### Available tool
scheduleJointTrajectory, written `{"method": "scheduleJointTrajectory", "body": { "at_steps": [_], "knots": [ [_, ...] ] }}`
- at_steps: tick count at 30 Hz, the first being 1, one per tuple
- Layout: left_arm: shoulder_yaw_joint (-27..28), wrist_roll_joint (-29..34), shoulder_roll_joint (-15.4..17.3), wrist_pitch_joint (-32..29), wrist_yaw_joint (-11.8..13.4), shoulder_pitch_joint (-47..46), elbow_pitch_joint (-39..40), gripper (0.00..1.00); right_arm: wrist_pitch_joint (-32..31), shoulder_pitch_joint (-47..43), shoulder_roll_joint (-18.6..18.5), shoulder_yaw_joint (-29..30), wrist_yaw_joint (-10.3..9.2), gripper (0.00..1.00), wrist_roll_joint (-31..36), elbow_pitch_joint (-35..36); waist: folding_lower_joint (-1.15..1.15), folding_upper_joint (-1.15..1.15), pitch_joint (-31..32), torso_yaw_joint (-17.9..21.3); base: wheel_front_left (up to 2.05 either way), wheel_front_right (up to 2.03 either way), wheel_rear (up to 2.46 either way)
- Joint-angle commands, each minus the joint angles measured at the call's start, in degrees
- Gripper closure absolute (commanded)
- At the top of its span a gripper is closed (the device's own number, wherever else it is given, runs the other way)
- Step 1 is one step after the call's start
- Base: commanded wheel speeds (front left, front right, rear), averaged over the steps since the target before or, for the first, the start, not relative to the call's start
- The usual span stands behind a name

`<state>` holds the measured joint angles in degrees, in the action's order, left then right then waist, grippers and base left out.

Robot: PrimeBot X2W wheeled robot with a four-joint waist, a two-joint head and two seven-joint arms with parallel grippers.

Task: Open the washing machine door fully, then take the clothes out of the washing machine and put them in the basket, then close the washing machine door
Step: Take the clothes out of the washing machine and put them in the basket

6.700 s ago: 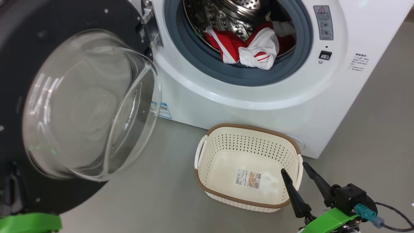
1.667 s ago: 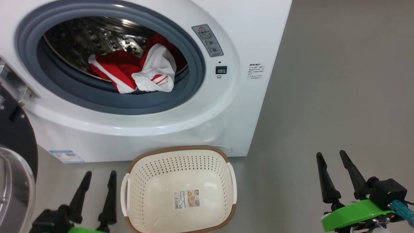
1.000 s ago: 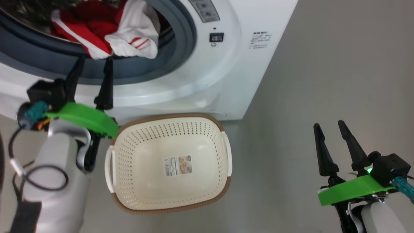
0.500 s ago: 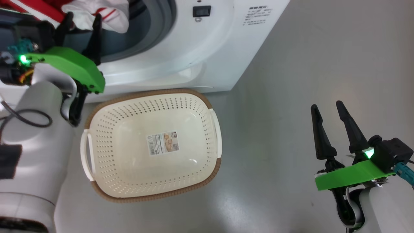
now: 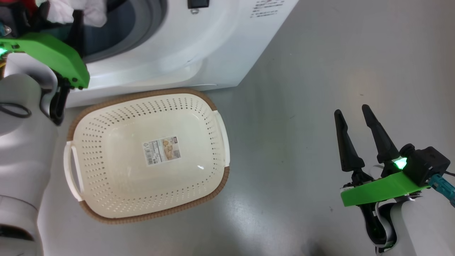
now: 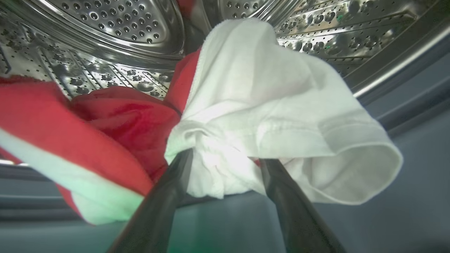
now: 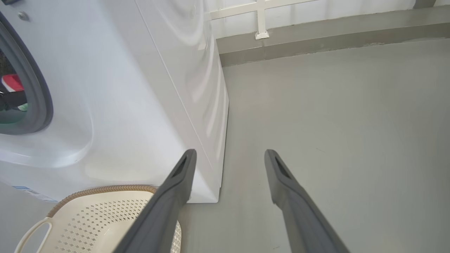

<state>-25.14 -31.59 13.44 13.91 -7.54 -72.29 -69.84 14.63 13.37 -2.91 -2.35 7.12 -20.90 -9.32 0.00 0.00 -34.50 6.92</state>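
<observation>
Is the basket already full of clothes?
No, the basket has just a paper label inside, and the clothes are in the washing machine's opening.

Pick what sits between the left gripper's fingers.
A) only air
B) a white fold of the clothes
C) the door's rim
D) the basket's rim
B: the left wrist view shows the open left gripper straddling a white fold of the clothes.

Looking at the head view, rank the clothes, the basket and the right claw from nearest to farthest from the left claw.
1. The clothes, between the left claw's fingers, upper left.
2. The basket, on the floor below it.
3. The right claw, far right.
</observation>
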Motion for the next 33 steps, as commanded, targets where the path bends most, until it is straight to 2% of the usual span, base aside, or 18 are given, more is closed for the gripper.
{"method": "scheduleJointTrajectory", "body": {
  "at_steps": [1,3,4,5,6,7,12,18,24,28,32,33],
  "knots": [
    [0.0,-0.5,2.8,-0.2,0.1,-1.3,0.2,0.02,0.4,-0.2,0.0,-1.3,0.36,0.00,-0.5,1.4,0.00,0.00,-0.3,0.4,0.00,0.00,0.00],
    [-1.1,-0.5,3.0,-0.4,0.1,-1.5,-0.4,0.35,0.4,-0.2,0.0,-1.6,0.36,0.00,-0.6,1.3,0.00,0.00,-0.2,0.8,0.00,0.00,0.00],
    [-1.4,-0.7,3.1,-0.5,0.1,-1.5,-0.7,0.40,0.4,-0.2,0.0,-1.7,0.36,0.00,-0.6,1.3,0.00,0.00,-0.2,0.9,0.00,0.00,0.00],
    [-1.7,-0.9,3.2,-0.5,0.1,-1.6,-0.9,0.64,0.4,-0.2,0.0,-1.8,0.36,0.00,-0.7,1.3,0.00,0.00,-0.2,1.0,0.00,0.00,0.00],
    [-2.1,-1.0,3.3,-0.6,0.1,-1.7,-1.1,0.78,0.4,-0.2,0.0,-1.8,0.36,0.00,-0.7,1.4,0.00,0.00,-0.2,1.1,0.00,0.00,0.00],
    [-2.4,-1.2,3.4,-0.6,0.1,-1.7,-1.2,1.00,0.4,-0.2,0.0,-1.8,0.36,0.00,-0.8,1.4,0.00,0.00,-0.2,1.2,0.00,0.00,0.00],
    [-3.4,-1.8,3.8,0.0,0.1,-2.1,-1.7,1.00,0.4,-0.3,0.0,-1.9,0.36,0.00,-0.9,1.5,0.00,0.00,-0.1,1.1,0.00,0.00,0.00],
    [-1.4,-3.7,3.9,1.0,0.1,-1.1,0.6,1.00,0.4,-0.1,0.0,-1.8,0.36,0.00,-0.8,1.0,0.00,0.00,1.1,0.1,0.00,0.00,0.00],
    [6.8,-2.9,4.4,1.1,1.5,4.8,12.2,1.00,0.4,-0.5,0.0,-1.7,0.36,0.00,-0.2,0.3,0.00,0.00,3.7,-1.2,0.00,0.00,0.00],
    [15.1,-0.5,2.4,1.1,1.0,11.4,20.4,1.00,0.4,-1.6,0.0,-1.1,0.36,0.00,0.2,-0.1,0.00,0.00,6.2,-2.4,0.00,0.00,0.00],
    [21.1,3.2,0.2,1.1,0.5,17.0,27.6,1.00,0.4,-2.7,0.0,-0.7,0.36,0.00,0.5,-0.4,0.00,0.00,8.0,-3.6,0.00,0.00,0.00],
    [21.1,3.2,0.2,1.1,0.5,17.0,27.6,1.00,0.4,-2.7,0.0,-0.7,0.36,0.00,0.5,-0.4,0.00,0.00,8.0,-3.6,0.00,0.00,0.00]
  ]
}}
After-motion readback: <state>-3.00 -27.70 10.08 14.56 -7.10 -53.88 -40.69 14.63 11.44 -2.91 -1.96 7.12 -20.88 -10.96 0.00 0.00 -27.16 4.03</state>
